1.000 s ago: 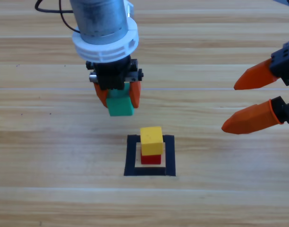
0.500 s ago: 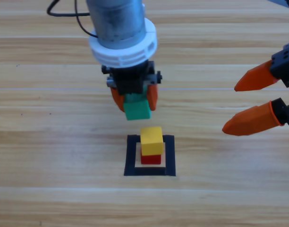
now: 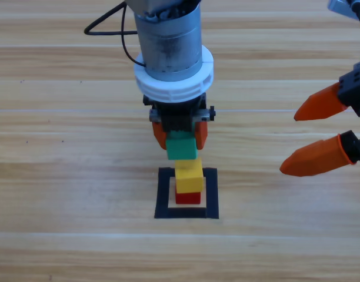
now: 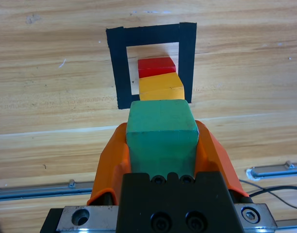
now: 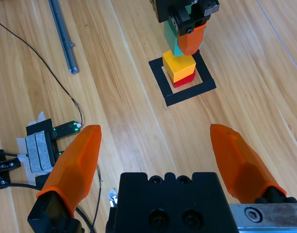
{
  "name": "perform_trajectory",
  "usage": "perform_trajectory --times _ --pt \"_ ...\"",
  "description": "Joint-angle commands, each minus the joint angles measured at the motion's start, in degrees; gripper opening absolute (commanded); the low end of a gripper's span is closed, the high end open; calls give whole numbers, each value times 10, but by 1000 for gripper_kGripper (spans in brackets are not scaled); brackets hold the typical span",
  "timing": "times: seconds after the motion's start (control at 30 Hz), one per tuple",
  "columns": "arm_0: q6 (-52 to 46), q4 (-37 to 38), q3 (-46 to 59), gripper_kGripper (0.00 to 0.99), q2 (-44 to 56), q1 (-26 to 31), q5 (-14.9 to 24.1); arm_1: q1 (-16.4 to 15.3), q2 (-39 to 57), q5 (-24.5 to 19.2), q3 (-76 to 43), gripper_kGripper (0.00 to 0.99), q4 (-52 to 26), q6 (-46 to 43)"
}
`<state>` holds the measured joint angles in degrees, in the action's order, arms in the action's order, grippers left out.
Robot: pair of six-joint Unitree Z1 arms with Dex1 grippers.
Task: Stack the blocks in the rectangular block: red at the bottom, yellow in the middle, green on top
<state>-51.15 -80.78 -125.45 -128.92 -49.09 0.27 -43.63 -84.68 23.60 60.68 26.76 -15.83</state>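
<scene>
The yellow cube sits on the red cube inside the black tape square. My left gripper is shut on the teal-green cube, which hangs just above and slightly behind the yellow cube. In the left wrist view the green cube fills the space between the orange jaws, with the yellow cube, red cube and tape square beyond it. My right gripper waits open at the right edge, well away from the stack.
The right wrist view shows the stack in the tape square, a metal rail, black cables and a small taped device at the left.
My left gripper has carried the green cube rightward and toward the tape square, from left of the stack to just above the yellow cube. The right gripper has shifted slightly toward the front.
</scene>
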Motion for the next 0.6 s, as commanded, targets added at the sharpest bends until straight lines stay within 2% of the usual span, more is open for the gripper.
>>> perform_trajectory --times 0.03,0.6 --pt "-6 -3 0 0 -33 -13 12 10 11 1 -18 990 -5 -4" --pt "-7 -3 -1 0 -39 -23 16 10 33 -11 -29 990 -8 -4"
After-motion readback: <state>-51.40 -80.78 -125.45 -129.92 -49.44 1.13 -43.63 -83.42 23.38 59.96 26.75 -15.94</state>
